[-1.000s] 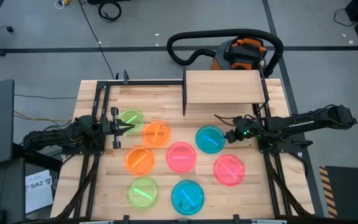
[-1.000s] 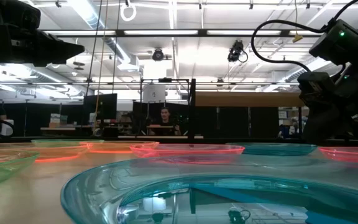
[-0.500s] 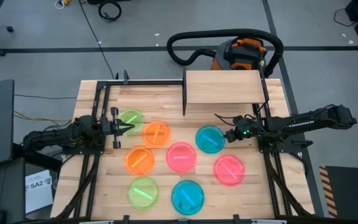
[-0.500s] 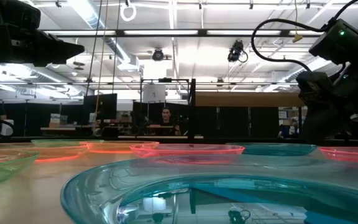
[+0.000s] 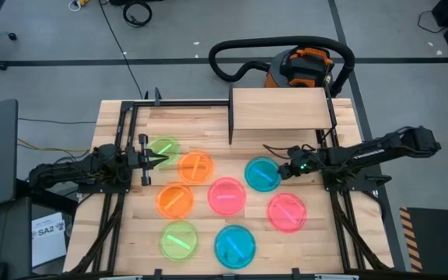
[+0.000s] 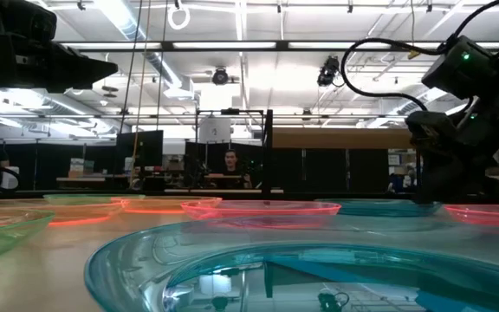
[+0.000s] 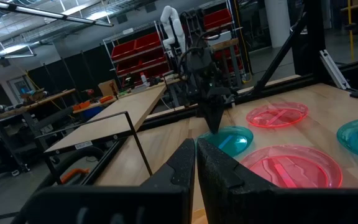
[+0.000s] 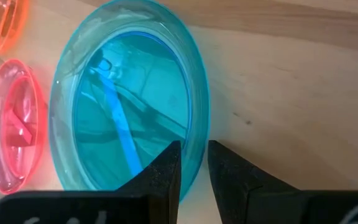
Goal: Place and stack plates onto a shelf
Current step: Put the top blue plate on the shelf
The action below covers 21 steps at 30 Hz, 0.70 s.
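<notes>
The right gripper, fingers slightly apart, straddled the teal plate's rim; the pickup seemingly called for closing, then lifting toward the shelf.

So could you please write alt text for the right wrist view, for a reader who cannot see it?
Close-up of the right end effector, its two dark fingers straddling the rim of a teal plate lying flat on the wooden table, with a narrow gap between them. A pink plate and the edge of an orange plate lie beyond it.
</notes>
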Each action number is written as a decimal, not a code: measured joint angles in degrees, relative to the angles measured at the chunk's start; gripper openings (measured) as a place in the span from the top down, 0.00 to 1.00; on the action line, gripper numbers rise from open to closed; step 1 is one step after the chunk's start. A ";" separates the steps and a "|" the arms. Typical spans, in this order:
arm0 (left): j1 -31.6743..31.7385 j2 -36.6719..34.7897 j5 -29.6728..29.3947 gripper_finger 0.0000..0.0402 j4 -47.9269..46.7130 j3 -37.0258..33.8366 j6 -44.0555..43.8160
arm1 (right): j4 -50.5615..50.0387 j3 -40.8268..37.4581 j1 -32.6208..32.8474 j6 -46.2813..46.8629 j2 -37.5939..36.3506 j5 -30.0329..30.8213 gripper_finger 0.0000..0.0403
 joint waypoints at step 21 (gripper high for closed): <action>0.01 0.00 0.01 0.94 0.01 0.00 -0.01 | 3.89 0.02 0.00 -0.39 4.11 0.22 0.94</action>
